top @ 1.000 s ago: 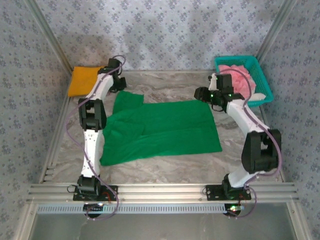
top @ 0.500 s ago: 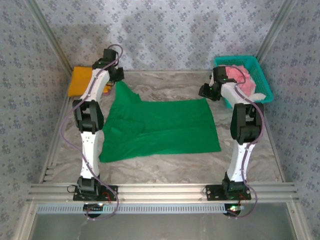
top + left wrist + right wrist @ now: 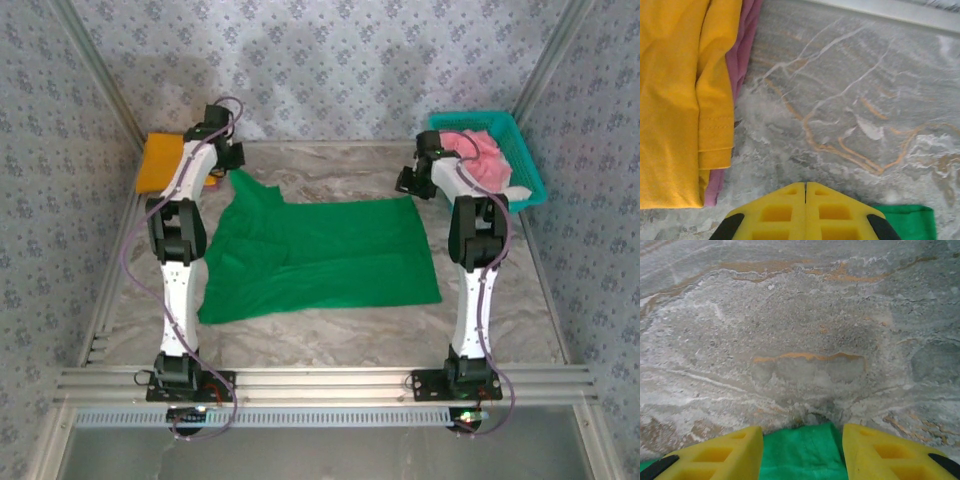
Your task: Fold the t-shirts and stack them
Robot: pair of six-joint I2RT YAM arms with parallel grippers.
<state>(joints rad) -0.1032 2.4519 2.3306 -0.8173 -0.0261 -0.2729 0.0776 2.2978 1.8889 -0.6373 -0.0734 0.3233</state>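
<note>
1. The green t-shirt (image 3: 320, 255) lies spread on the marbled surface (image 3: 330, 330), soft and creased on its left half.
2. The left end effector (image 3: 805, 189), its arm stretched far out, pinches the shirt's raised far-left corner with yellow fingers pressed together.
3. The right end effector (image 3: 802, 435), equally outstretched, stands part open astride the far-right corner, gripping nothing.
4. At far left a folded orange-yellow t-shirt (image 3: 675, 100) lies on a pink t-shirt (image 3: 742, 50).
5. A teal mesh basket (image 3: 530, 180) sits at far right.
</note>
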